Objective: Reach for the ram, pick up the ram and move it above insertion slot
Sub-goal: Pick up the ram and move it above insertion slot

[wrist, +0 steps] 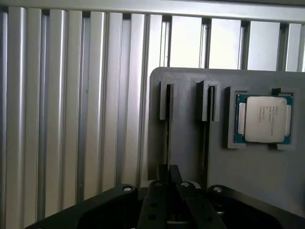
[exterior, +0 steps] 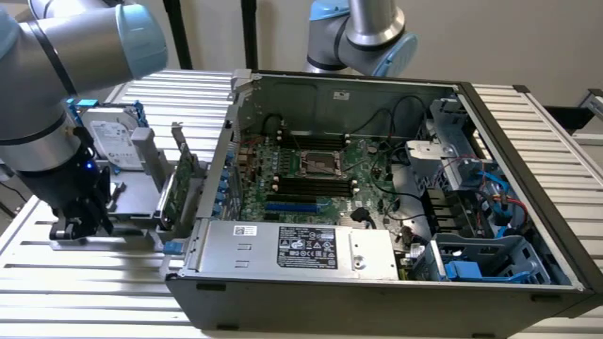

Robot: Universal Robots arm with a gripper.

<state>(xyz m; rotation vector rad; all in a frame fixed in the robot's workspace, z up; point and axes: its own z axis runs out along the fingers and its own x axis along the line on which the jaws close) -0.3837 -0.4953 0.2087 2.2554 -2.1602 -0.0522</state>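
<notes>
My gripper (exterior: 79, 224) is low over the grey holder block (exterior: 132, 205), at the exterior view's left of the open computer case. In the wrist view my gripper (wrist: 168, 177) has its two dark fingers drawn close together over one narrow groove of the holder (wrist: 186, 119). The ram (wrist: 167, 140) shows there only as a thin dark edge that runs along the groove and in between the fingers. The black insertion slots (exterior: 315, 188) lie side by side on the motherboard inside the case, far from the gripper.
A processor chip (wrist: 263, 119) sits in a recess of the holder beside a second groove (wrist: 206, 133). A silver hard drive (exterior: 118, 145) with blue rails and an upright green card (exterior: 185, 182) stand by the holder. A blue slot (exterior: 290, 207), the metal processor socket (exterior: 320, 162) and a power supply (exterior: 301, 247) are in the case.
</notes>
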